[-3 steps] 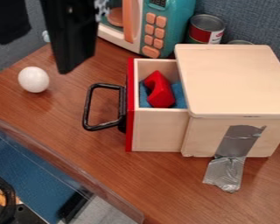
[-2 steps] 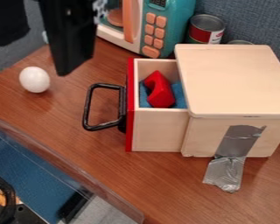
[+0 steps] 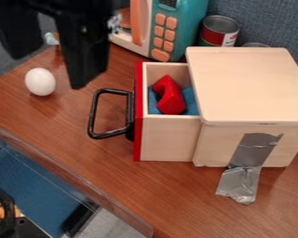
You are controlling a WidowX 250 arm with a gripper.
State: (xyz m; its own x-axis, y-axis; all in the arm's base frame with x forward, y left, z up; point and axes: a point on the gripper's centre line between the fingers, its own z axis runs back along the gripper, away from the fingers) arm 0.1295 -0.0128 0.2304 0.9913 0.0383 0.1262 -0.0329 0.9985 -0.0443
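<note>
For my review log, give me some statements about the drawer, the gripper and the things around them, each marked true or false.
1. The drawer sticks out of the wooden box. True.
2. The red block lies on top of the box. False: it lies inside the drawer.
3. Silver tape is stuck to the side of the box. True.
4. The gripper is closed on the white ball. False: its fingers are apart, and the ball rests on the table.
5. The can stands beside the toy microwave. True.
</note>
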